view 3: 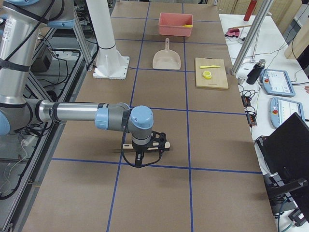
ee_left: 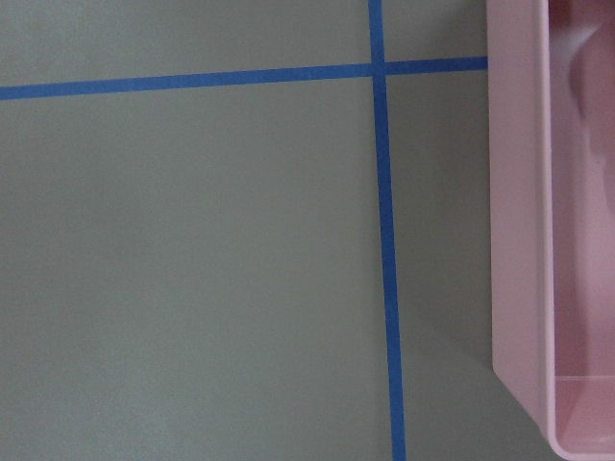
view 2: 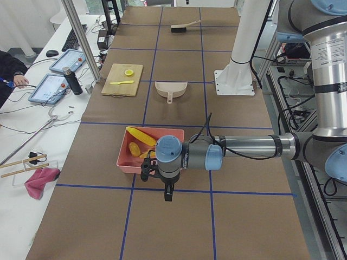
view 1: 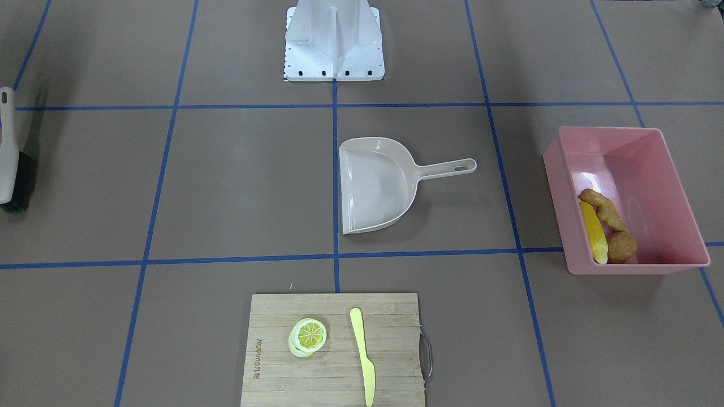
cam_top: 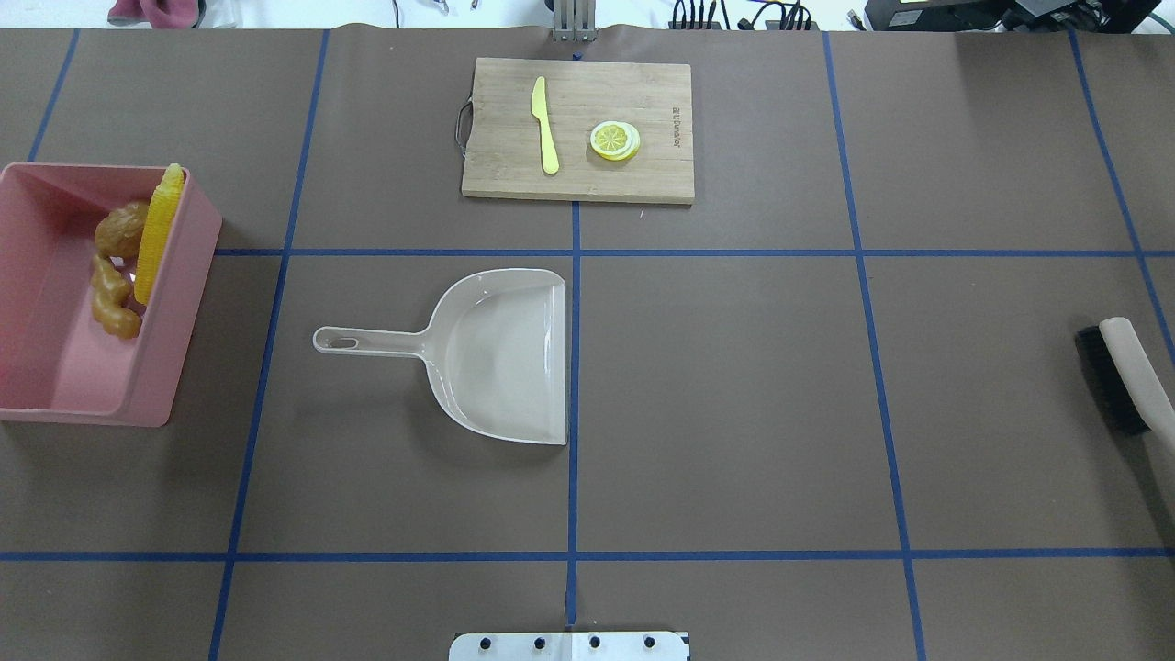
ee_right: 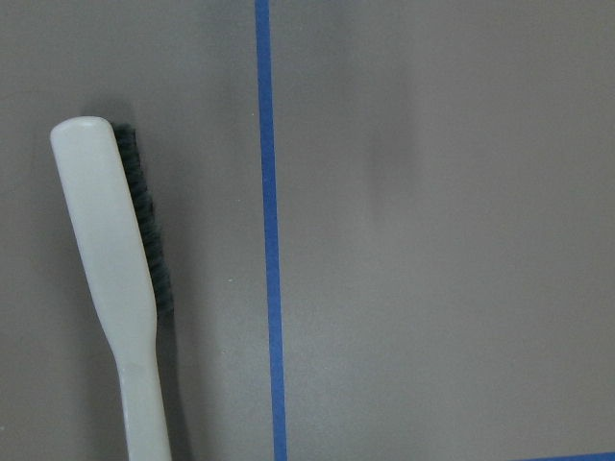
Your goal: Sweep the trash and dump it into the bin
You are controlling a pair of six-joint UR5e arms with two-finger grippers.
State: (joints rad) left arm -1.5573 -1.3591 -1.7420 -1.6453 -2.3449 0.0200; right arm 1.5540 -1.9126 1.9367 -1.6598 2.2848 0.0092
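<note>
The trash lies inside the pink bin (view 1: pixel 608 131) (cam_top: pixel 174 349): a yellow corn cob (view 1: pixel 594 232) (cam_top: pixel 158 234), a tan ginger root (view 1: pixel 605 210) (cam_top: pixel 112 298) and an orange-brown potato (view 1: pixel 622 247) (cam_top: pixel 121 229). A beige dustpan (view 1: pixel 376 186) (cam_top: pixel 500 353) rests upright and bare mid-table. A brush (cam_top: pixel 1129 376) (ee_right: pixel 110 279) lies flat at the table's right end. My left gripper (view 2: pixel 168 196) hangs just beside the bin (view 2: pixel 127 162) (ee_left: pixel 524 240). My right gripper (view 3: pixel 137 162) hovers over the brush (view 3: pixel 159 144). Both grippers show only in the side views, so I cannot tell whether they are open or shut.
A wooden cutting board (cam_top: pixel 578 179) (view 1: pixel 334 390) at the far edge carries a lemon slice (cam_top: pixel 614 140) and a pale yellow knife (cam_top: pixel 544 124). The robot's white base (view 1: pixel 334 39) stands at the near middle. A person's hand (view 2: pixel 20 80) and tablets are on the side bench.
</note>
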